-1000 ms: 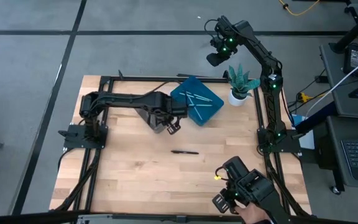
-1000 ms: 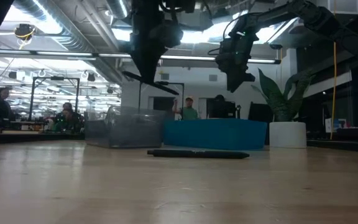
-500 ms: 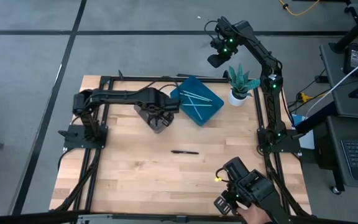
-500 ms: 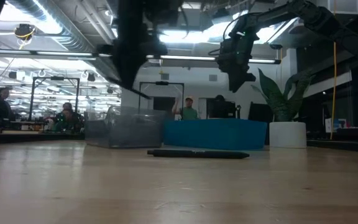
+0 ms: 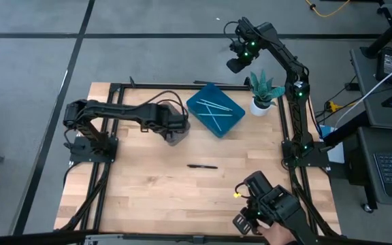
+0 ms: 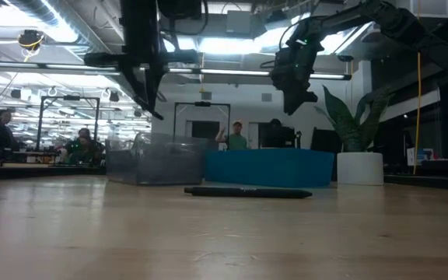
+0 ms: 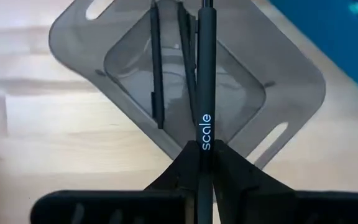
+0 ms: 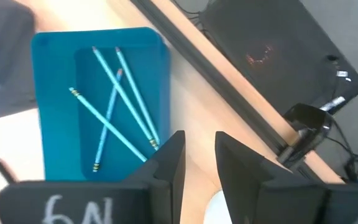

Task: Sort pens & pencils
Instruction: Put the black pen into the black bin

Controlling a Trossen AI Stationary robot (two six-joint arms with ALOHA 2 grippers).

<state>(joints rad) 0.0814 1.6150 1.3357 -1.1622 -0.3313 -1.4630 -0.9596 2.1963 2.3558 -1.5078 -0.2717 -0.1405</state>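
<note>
above the grey tray (image 7: 291, 93), the left tool (image 7: 205, 163) grips a black pen (image 7: 205, 93); at 1 o'clock the right tool (image 8: 197, 149) hangs parted, empty.

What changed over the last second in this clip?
The left gripper, shut on a black pen, swung from beside the blue tray back over the grey bin. The right gripper, the loose pen on the table and the blue pencils stayed put.
</note>
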